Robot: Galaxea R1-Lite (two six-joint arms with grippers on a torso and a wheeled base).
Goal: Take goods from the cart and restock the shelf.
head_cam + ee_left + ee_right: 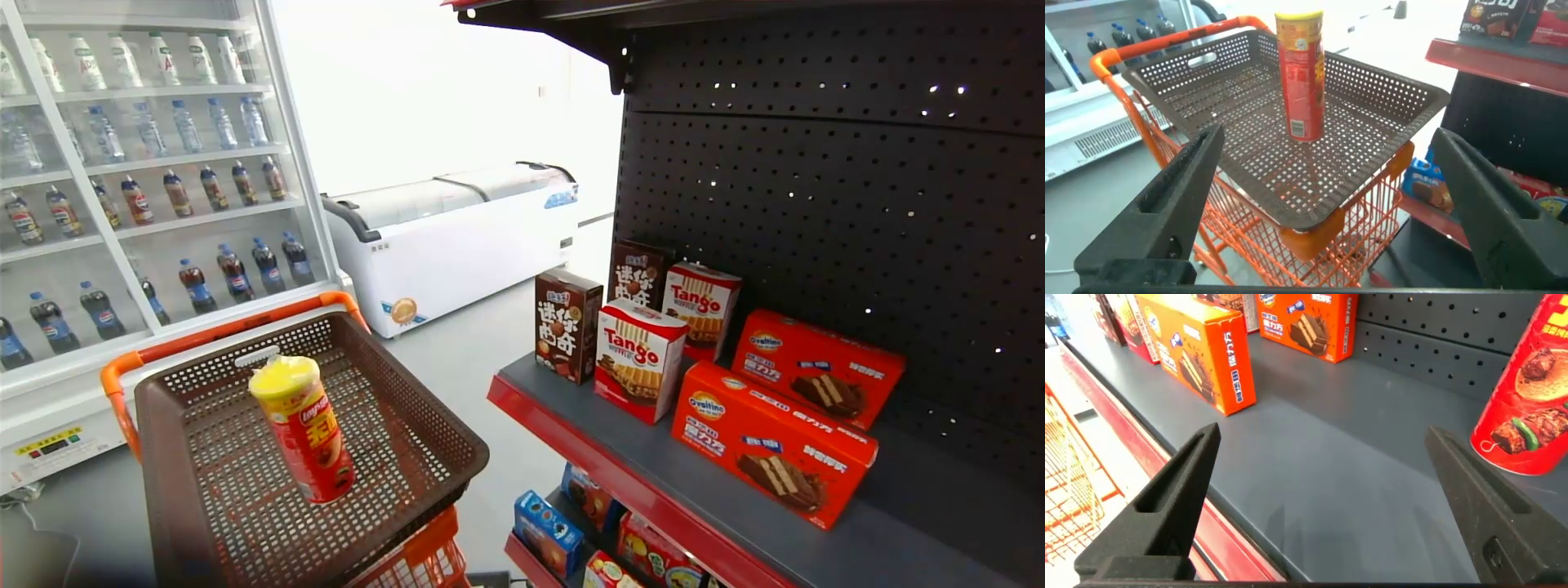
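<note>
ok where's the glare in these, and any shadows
Head view: the wall behind the chest freezer is blown out white, and light pricks through the pegboard holes. Right wrist view: faint shadows lie on the shelf. Left wrist view: the basket is evenly lit.

My right gripper (pixel 1323 433) hung over the dark grey shelf board (pixel 1323 498), its 2 black fingers (pixel 1167 506) spread wide. 1 orange cardboard box (pixel 1204 351) stood near the red front edge (pixel 1143 441), a 2nd orange box (pixel 1306 322) against the black pegboard panel (pixel 1429 343). A red cylindrical can (pixel 1527 400) stood well apart from both.
</note>
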